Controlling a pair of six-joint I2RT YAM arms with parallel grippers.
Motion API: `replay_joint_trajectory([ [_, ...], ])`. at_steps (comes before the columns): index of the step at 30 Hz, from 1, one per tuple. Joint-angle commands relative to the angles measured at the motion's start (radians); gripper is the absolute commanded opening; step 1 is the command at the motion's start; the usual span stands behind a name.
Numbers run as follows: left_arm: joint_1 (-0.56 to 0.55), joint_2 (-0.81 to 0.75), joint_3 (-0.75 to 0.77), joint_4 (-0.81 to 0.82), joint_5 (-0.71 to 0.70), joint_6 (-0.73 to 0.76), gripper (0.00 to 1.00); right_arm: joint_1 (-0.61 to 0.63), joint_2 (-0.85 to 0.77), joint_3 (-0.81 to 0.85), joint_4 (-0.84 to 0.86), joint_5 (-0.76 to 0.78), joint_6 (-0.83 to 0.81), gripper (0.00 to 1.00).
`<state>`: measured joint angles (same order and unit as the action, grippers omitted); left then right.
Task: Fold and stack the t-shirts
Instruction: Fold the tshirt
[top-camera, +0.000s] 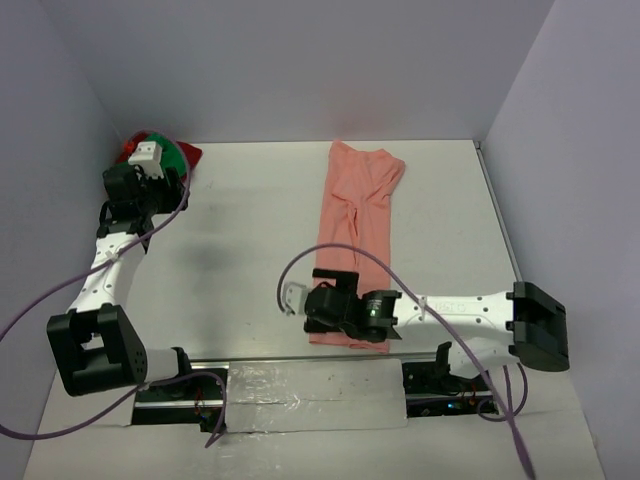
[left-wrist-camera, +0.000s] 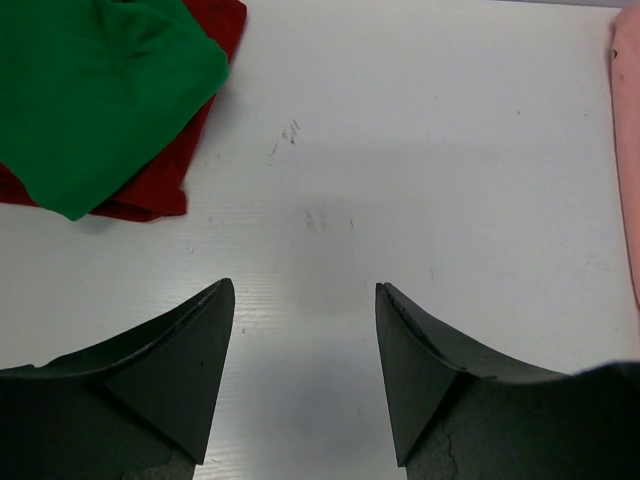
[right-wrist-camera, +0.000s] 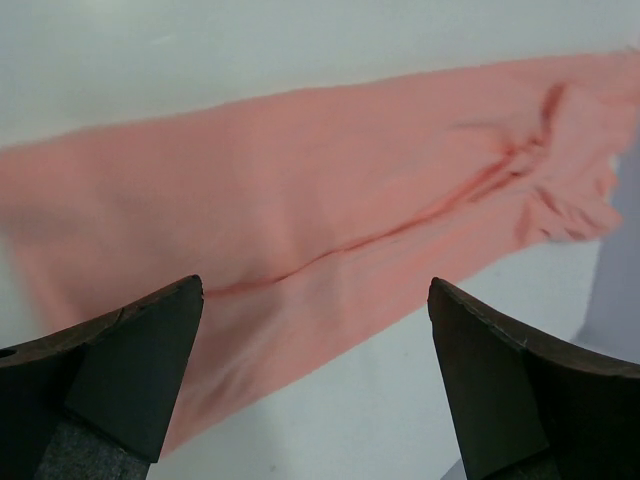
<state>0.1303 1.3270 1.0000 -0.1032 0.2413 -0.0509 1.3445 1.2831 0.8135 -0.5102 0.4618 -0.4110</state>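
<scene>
The right gripper (right-wrist-camera: 315, 300), jaws wide, hovers over the pink shirt (right-wrist-camera: 330, 230); grabbing one layer could undo its fold. Left gripper (left-wrist-camera: 305, 300) gapes, empty.

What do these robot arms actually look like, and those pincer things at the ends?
Both the left arm and right arm have slim white tubes linking chunky black box-like joints. A purple cable loops loosely along each. The left claw and right claw each end in two dark, wedge-shaped fingers with a rough, matte surface. A small green light glows on the right arm.
</scene>
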Motion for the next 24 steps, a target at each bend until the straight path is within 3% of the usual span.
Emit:
replay_joint_trajectory([
  [1,0.020,-0.066,-0.061,0.133,0.042,-0.001,0.67,-0.159,0.048,0.010,0.356,0.260,-0.031,1.00],
  [4,0.023,-0.100,-0.093,0.174,0.095,-0.006,0.66,-0.331,0.055,0.024,0.496,0.196,-0.020,1.00],
  [8,0.023,-0.094,-0.072,0.139,0.148,-0.006,0.65,-0.430,0.009,0.044,0.504,0.087,-0.080,1.00],
  [11,0.022,-0.104,-0.087,0.148,0.159,-0.003,0.65,-0.459,0.012,0.136,0.322,-0.024,-0.011,1.00],
  [13,0.022,-0.110,-0.101,0.154,0.148,-0.004,0.65,-0.452,-0.013,0.132,0.233,-0.064,-0.027,1.00],
  [17,0.023,-0.112,-0.110,0.151,0.161,0.003,0.65,-0.296,-0.088,-0.008,0.239,0.038,-0.095,1.00],
  [24,0.023,-0.084,-0.086,0.125,0.164,0.016,0.64,-0.142,-0.048,0.022,-0.141,-0.115,0.004,1.00],
])
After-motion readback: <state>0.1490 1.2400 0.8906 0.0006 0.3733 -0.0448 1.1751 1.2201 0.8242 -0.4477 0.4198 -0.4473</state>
